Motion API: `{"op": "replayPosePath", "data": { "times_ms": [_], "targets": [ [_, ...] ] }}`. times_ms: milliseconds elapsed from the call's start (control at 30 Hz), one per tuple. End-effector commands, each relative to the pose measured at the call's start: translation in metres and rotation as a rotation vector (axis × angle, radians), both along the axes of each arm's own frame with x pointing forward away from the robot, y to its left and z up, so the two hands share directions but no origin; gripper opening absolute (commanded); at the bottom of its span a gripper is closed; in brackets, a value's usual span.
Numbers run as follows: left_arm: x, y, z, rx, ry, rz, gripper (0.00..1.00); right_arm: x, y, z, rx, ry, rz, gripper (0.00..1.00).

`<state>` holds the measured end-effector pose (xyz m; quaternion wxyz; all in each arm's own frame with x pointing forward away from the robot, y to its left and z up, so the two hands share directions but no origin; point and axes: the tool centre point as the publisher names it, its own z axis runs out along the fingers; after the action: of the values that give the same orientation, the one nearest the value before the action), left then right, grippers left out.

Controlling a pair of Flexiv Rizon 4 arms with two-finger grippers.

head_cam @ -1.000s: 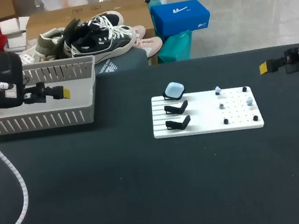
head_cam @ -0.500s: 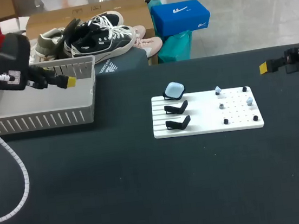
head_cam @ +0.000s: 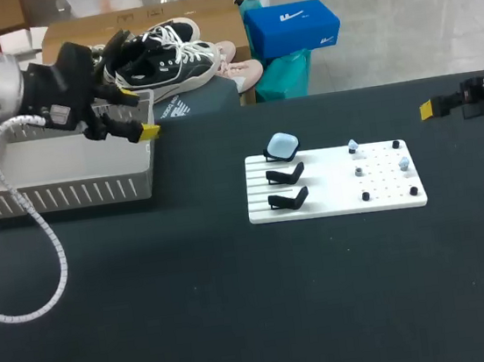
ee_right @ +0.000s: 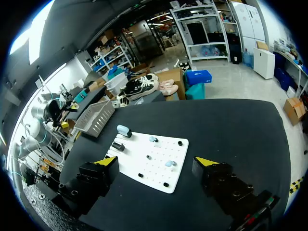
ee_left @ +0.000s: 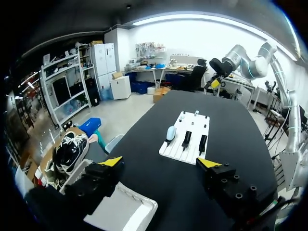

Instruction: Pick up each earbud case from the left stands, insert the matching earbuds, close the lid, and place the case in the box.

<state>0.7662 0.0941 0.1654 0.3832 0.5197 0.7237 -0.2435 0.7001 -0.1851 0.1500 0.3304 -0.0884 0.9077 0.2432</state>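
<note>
Within the last second the left gripper (ee_left: 160, 162) has been carried from above the box (head_cam: 67, 195) out past its corner. Its jaws are wide apart and nothing is held. The pale blue earbud case (head_cam: 283, 146) sits on its stand, well ahead of these jaws, so a pickup is probably being started. The right gripper (ee_right: 156, 161) has not moved and is spread open too.

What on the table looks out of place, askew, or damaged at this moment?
Nothing stands out. The white board lies flat, and the grey basket stands level. The pale blue case sits on the farthest of the three black stands. The other two are empty. Nothing is spilled.
</note>
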Motion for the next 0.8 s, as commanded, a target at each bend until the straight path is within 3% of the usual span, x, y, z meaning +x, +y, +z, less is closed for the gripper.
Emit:
{"op": "replayPosePath", "data": {
  "times_ms": [33, 333, 800],
  "targets": [
    [0.022, -0.028, -0.012, -0.005, 0.042, -0.158, 1.0, 0.0, 0.0, 0.0, 0.0, 0.0, 0.0, 1.0],
    [0.037, -0.071, -0.039, 0.032, 0.013, -0.269, 1.0, 0.0, 0.0, 0.0, 0.0, 0.0, 0.0, 1.0],
    [0.045, -0.121, -0.08, 0.01, 0.049, -0.329, 1.0, 0.0, 0.0, 0.0, 0.0, 0.0, 0.0, 1.0]
  ]
}}
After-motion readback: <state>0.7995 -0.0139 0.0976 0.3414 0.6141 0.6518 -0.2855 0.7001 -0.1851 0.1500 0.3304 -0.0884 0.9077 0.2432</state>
